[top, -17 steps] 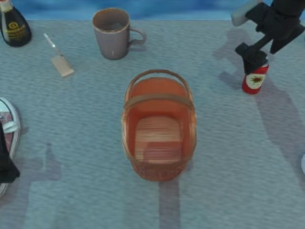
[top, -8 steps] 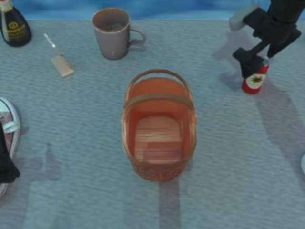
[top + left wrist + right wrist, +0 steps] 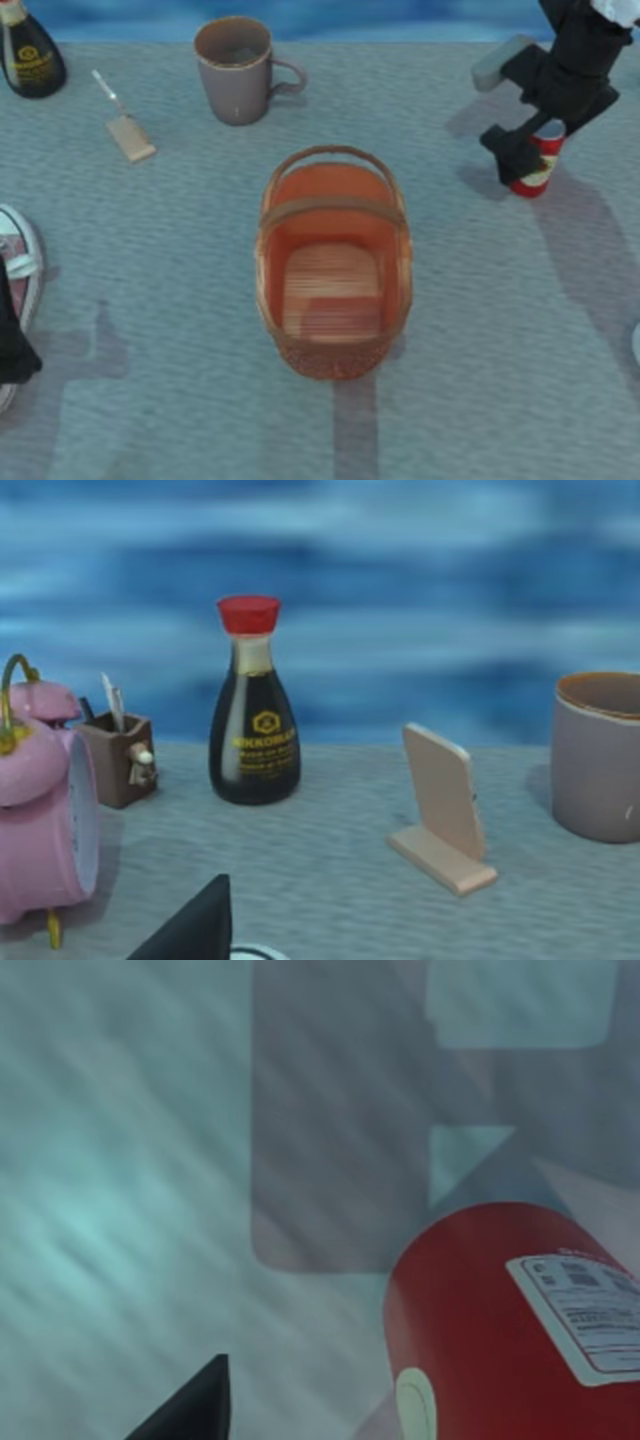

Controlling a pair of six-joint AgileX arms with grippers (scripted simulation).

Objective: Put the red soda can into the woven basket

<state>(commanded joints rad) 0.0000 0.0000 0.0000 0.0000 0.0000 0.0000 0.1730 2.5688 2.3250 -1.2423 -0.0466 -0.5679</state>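
Can (image 3: 500, 1330) barcode label: right-wrist only.

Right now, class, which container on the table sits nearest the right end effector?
The red soda can, beside the right end effector; the mug, soy-sauce bottle and woven basket are farther.

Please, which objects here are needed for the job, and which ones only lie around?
Needed: red soda can, woven basket, right gripper at the can.

Lying around: mug, soy-sauce bottle, small stand, pink alarm clock, pen holder.
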